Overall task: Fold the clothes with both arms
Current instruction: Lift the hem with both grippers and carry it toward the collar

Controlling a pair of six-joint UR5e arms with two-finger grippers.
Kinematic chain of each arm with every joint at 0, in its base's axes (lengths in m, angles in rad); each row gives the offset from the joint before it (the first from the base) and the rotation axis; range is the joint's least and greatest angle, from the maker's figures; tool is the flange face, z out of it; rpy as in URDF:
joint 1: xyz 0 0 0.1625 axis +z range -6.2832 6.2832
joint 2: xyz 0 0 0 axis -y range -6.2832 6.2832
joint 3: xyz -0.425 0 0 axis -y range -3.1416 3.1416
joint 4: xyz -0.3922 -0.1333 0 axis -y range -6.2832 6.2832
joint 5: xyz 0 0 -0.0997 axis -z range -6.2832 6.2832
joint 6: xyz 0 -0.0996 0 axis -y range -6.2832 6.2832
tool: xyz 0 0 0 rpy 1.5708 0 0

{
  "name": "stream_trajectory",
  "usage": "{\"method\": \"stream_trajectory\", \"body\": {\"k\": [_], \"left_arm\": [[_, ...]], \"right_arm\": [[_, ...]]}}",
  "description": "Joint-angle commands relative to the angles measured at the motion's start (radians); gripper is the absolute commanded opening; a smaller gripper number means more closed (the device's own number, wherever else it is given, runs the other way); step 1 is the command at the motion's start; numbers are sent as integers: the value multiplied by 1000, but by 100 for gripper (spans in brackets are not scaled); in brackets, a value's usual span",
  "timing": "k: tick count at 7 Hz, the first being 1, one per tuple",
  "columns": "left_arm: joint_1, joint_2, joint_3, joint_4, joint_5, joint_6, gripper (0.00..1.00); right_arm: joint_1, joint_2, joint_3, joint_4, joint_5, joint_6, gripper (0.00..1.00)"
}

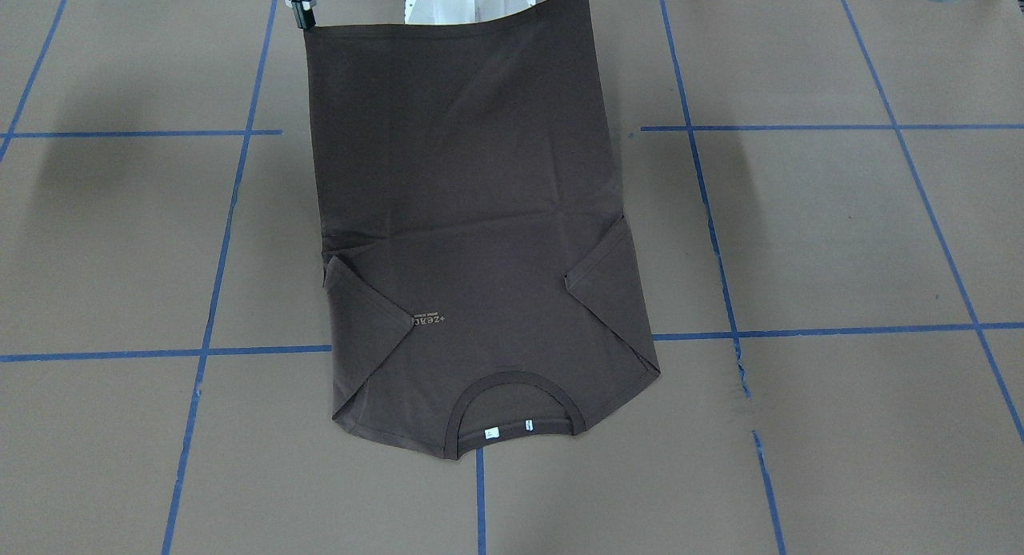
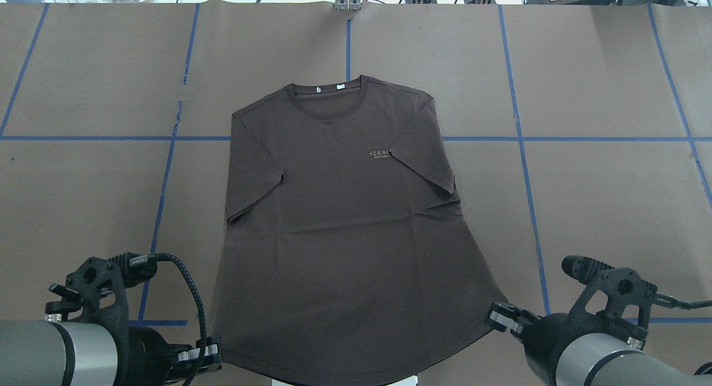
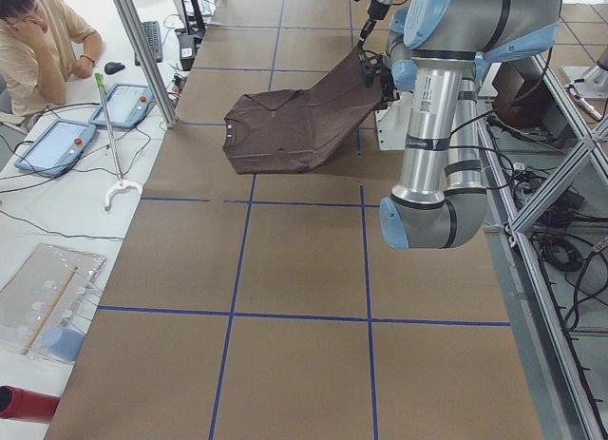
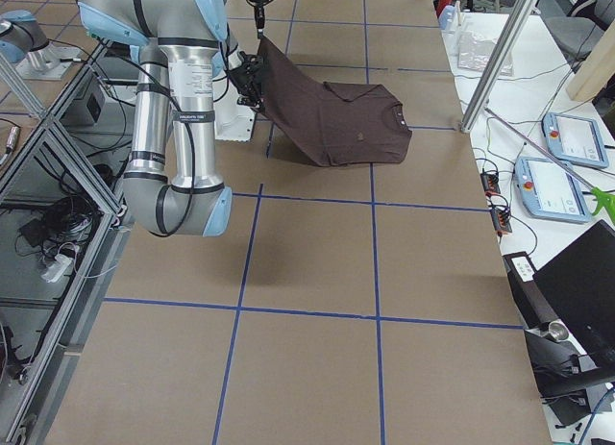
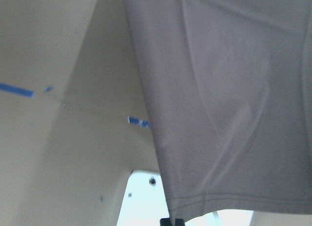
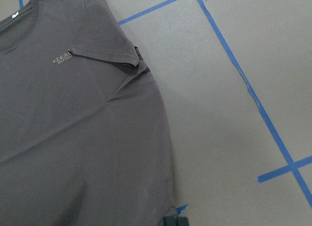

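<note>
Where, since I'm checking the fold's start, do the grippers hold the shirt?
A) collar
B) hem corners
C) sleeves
B: the left gripper and right gripper pinch the corners of the shirt's hem, held above the table; the collar lies flat.

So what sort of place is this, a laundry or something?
Most likely a robotics test lab: a left arm and right arm hold a T-shirt hem up off a table gridded with blue tape, and a person sits beside tablets.
</note>
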Motion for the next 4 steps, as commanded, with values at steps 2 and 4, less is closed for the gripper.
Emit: {"method": "stream_trajectory", "body": {"k": [2,4], "left_arm": [[-231,-53,97,25,-24,231,0],[-403,-109,210,24,-87,388,0]], "right_arm": [[280,170,-96,-58,148,-228,0],[530,242,-211,-44,317,-359,0]]}}
